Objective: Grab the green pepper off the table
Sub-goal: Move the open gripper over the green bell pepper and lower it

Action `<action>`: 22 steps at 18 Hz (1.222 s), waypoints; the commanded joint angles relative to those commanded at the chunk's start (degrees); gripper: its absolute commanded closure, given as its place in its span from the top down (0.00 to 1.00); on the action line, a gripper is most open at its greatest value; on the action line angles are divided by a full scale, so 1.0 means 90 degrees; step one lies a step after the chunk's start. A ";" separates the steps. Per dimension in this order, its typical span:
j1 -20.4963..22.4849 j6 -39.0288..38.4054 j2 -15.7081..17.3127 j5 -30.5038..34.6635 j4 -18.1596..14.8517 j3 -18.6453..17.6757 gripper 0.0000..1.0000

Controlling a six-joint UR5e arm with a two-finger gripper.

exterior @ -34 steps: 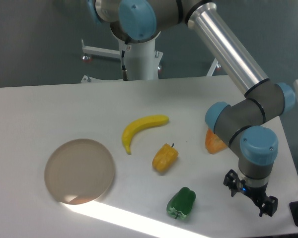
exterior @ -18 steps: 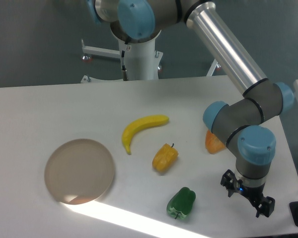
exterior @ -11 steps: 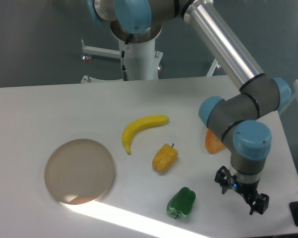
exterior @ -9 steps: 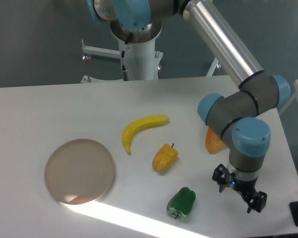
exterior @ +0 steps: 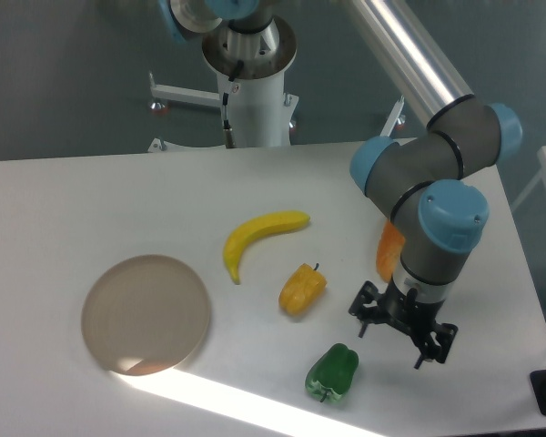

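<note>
A: Where is the green pepper (exterior: pixel 333 372), and which way does it lie?

B: It lies on its side on the table (exterior: pixel 91 200), near the front edge and right of centre. Its long axis runs on a slant, from lower left to upper right. The short stem sticks out at the lower-left end, toward the camera; the blocky, lobed end points up and to the right.

A: What is closest to it?

B: The gripper (exterior: pixel 402 327) hangs just beside it, to the upper right, apart from it. Its two black fingers are spread with a clear gap between them and nothing in the gap. Up and to the left of the green pepper lies a yellow pepper (exterior: pixel 301 289), and beyond that a banana (exterior: pixel 257 237), curved, with one tip toward the right. An orange piece (exterior: pixel 389 250) shows partly behind the arm's wrist; I cannot tell what it is.

A: And the surface?

B: The table is white and flat. A band of bright light crosses its front, passing in front of the green pepper. A round tan translucent disc (exterior: pixel 146 314) lies flat at the left, well apart from the green pepper.

A: The room behind?

B: A dull grey-green wall. The arm's white base column (exterior: pixel 253 91) stands behind the table's far edge, with a white frame on small feet beside it.
</note>
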 joint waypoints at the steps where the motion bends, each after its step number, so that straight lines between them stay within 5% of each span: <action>1: -0.0058 -0.0137 -0.0049 -0.0010 0.0010 -0.0039 1.00; 5: -0.0098 -0.0558 -0.0273 -0.0011 0.0332 -0.0078 1.00; 18: -0.0186 -0.0383 -0.0342 -0.0011 0.0449 -0.0215 1.00; 22: -0.0254 -0.0343 -0.0362 0.0009 0.0868 -0.0420 1.00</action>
